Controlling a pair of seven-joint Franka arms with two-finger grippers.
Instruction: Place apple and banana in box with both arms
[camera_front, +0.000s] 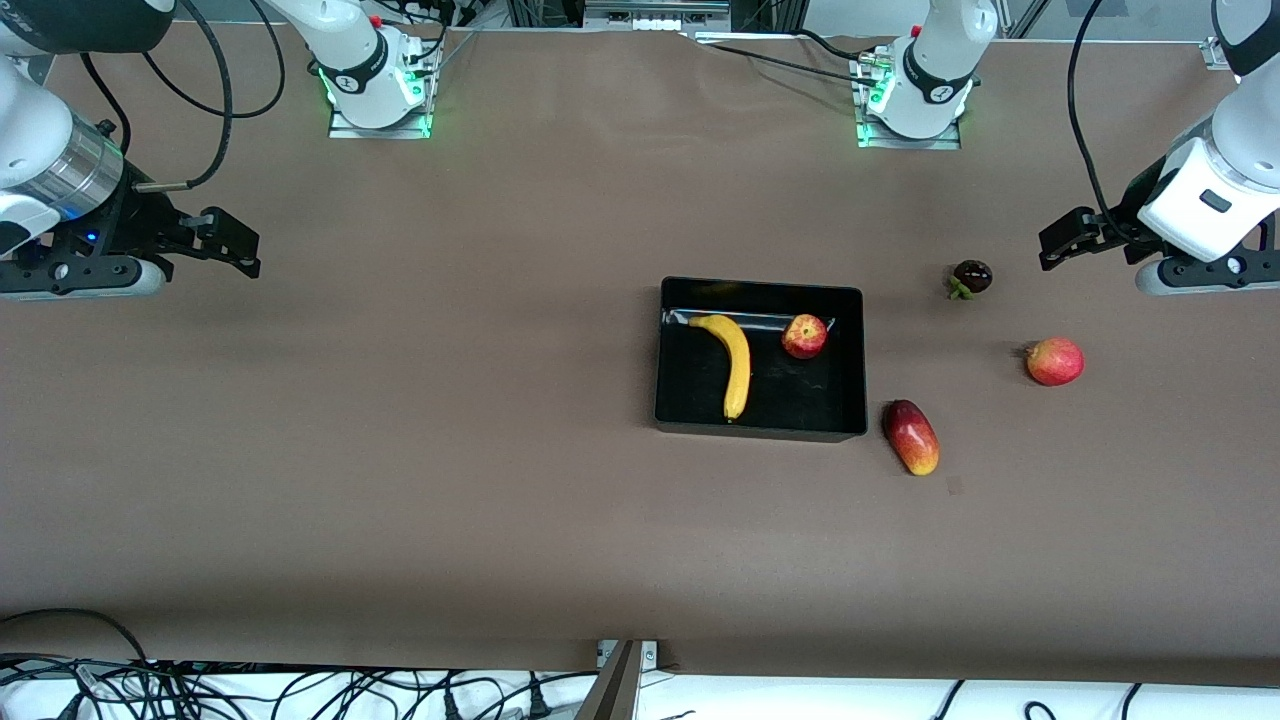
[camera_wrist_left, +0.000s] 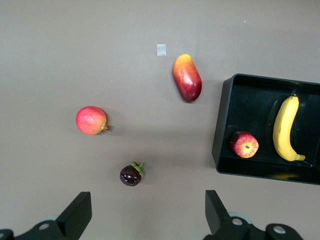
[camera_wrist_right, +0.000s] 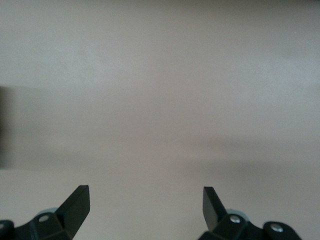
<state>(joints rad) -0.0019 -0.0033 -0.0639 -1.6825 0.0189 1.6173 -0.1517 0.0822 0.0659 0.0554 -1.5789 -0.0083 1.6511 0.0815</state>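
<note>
The black box (camera_front: 850, 300) stands mid-table. The yellow banana (camera_front: 735, 365) and the streaked red apple (camera_front: 804, 336) lie inside it, apart from each other. The left wrist view shows the box (camera_wrist_left: 222, 125), the banana (camera_wrist_left: 285, 127) and the apple (camera_wrist_left: 244, 144). My left gripper (camera_front: 1060, 240) is open and empty, up over the left arm's end of the table, also seen in its wrist view (camera_wrist_left: 147, 212). My right gripper (camera_front: 235, 245) is open and empty over bare table at the right arm's end, as its wrist view (camera_wrist_right: 145, 207) shows.
An oblong red-and-yellow fruit (camera_front: 911, 437) lies beside the box's nearer corner. A smooth red round fruit (camera_front: 1055, 361) and a dark purple fruit with a green stem (camera_front: 971, 277) lie toward the left arm's end. Cables hang along the table's near edge.
</note>
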